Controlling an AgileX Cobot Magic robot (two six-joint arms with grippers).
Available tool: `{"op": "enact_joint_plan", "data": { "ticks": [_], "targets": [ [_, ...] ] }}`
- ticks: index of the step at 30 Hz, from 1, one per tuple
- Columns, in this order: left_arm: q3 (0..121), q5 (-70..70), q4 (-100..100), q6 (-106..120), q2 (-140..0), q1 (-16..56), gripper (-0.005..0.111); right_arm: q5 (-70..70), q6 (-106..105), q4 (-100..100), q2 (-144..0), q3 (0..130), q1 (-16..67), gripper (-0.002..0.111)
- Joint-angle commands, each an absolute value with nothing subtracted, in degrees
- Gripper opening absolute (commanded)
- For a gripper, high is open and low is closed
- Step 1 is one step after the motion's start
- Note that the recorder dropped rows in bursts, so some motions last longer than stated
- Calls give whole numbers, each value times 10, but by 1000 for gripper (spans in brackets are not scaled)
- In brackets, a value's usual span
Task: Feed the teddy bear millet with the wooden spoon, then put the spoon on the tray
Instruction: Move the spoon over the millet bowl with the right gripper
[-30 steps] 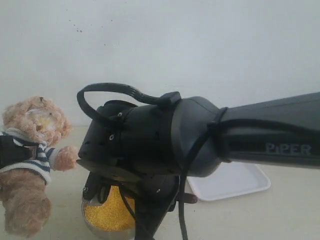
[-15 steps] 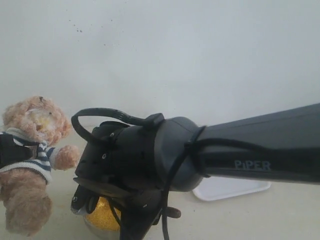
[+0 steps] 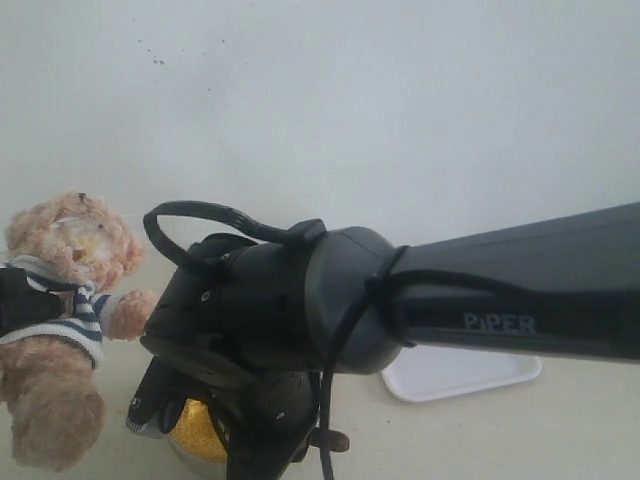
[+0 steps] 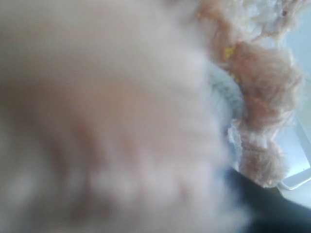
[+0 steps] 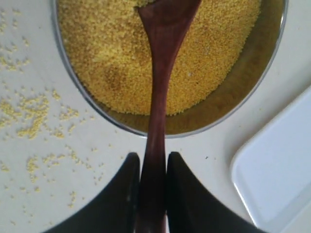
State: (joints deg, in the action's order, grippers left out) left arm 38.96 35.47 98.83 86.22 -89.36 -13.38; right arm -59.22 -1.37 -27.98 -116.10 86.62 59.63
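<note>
- The black right arm (image 3: 480, 300) with the wooden spoon (image 5: 158, 97) hangs low over the metal bowl (image 5: 265, 80).
- The teddy bear (image 3: 60, 330) stands close at the bowl's left.
- Bare table (image 5: 204, 145) lies between bowl and white tray (image 3: 470, 372).

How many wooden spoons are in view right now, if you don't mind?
1. The wooden spoon is clamped by its handle in the right gripper, its far end at the millet in the metal bowl. The right arm may hide others.

Table (image 5: 206, 148) carries metal bowl (image 5: 255, 60), tray (image 5: 277, 167), spilled grains (image 5: 29, 116).
</note>
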Motion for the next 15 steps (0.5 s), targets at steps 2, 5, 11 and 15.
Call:
{"op": "enact_joint_plan", "data": {
  "ticks": [2, 5, 11, 15],
  "targets": [
    [394, 366, 999, 857, -893, -135, 4, -586, -38, -194, -1159, 870, 559, 0],
    [394, 366, 999, 857, -893, -135, 4, -586, -53, -163, -1159, 870, 550, 0],
    [394, 366, 999, 857, -893, -135, 4, -561, -47, -137, -1159, 870, 536, 0],
    [394, 366, 999, 857, -893, -135, 4, -561, -51, -117, -1159, 871, 517, 0]
  ]
}}
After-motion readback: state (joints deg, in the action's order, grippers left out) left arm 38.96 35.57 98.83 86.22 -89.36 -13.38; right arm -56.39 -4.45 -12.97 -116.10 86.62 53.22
